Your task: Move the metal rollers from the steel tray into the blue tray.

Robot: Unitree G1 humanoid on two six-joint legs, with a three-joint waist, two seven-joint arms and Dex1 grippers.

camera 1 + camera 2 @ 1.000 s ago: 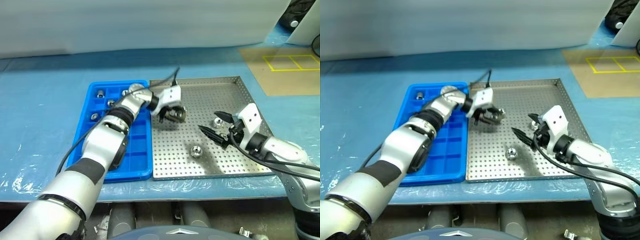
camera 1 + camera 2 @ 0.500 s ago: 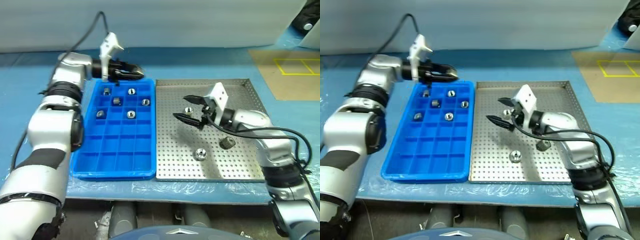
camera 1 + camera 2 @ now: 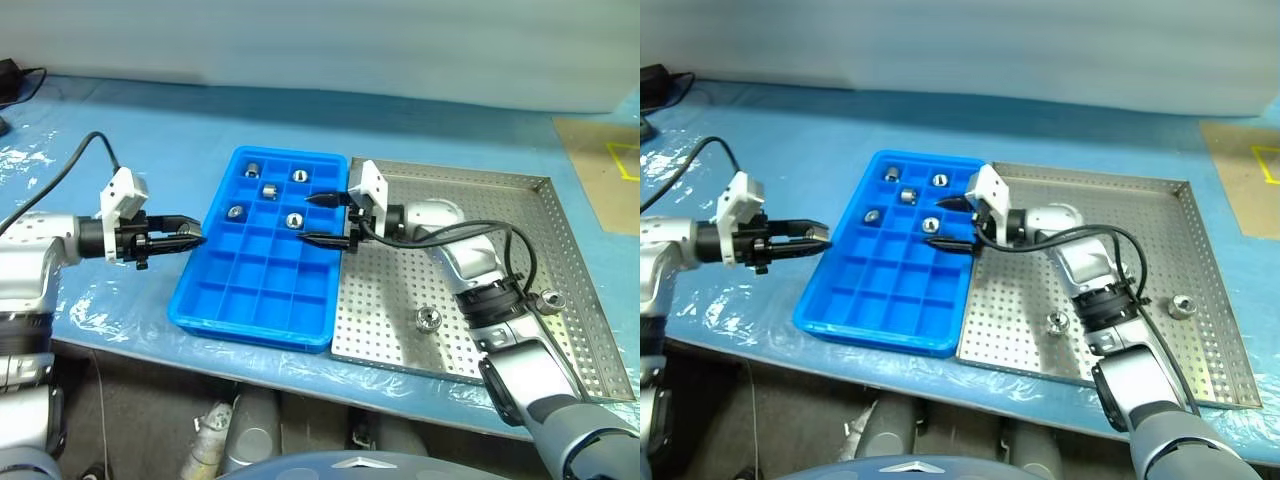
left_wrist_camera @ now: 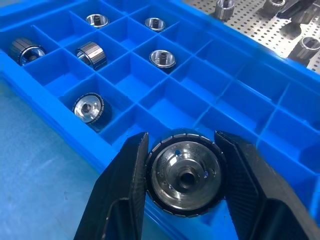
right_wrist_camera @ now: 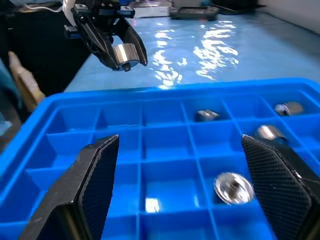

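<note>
My left hand (image 4: 182, 175) is clenched on a ridged roller (image 4: 183, 172), held just off the blue tray's (image 3: 200, 290) left rim so I can carry it over a free compartment, I judge. My right hand (image 3: 325, 218) hangs released and empty, fingers wide, over the tray's right edge, likely waiting its turn. Six rollers (image 3: 268, 191) sit singly in compartments at the far end; the rest are bare. The steel tray (image 3: 520, 185) on the desk still holds four rollers (image 3: 429, 319).
</note>
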